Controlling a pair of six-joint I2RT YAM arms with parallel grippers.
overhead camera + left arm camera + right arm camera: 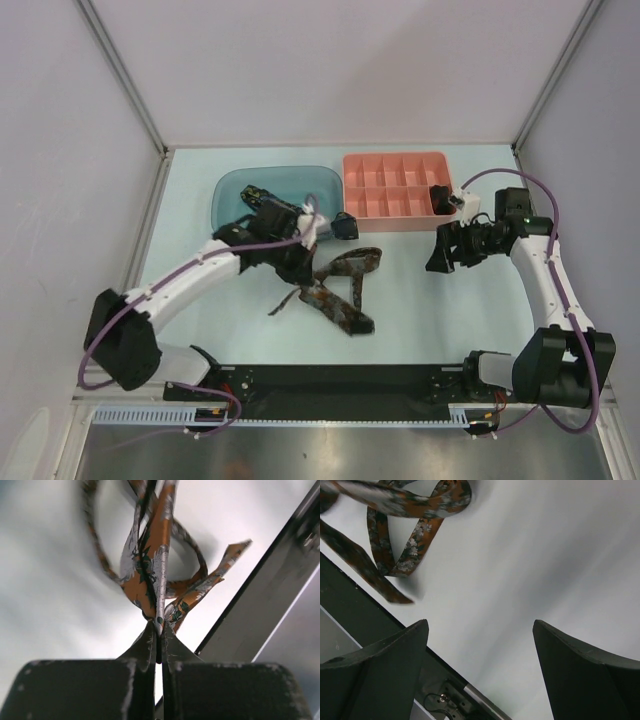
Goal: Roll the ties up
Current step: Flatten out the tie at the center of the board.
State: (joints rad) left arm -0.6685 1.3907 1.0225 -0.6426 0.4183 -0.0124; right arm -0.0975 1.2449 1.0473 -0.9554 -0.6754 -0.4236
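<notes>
Orange-brown white-flecked fabric tie [345,295] tangled mid-table, pinched by left gripper [158,631] | right gripper [480,630] spread, empty, right side | tip: pull tie clear of its loops, lay flat, then roll tight | count: two loose ties; two small dark bundles, likely rolled ties: left bundle [345,225] beside teal oval dish [235,195], right bundle [438,195] in pink divided tray [375,165]

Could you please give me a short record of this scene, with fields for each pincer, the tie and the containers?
Left pincer: shut on the orange-brown flecked fabric tie
Tie: unrolled, looped loosely over the pale table
Right pincer: open, holding nothing
Containers: pink compartment tray with a dark bundle at its right end; blue-grey shallow tub beside it
</notes>
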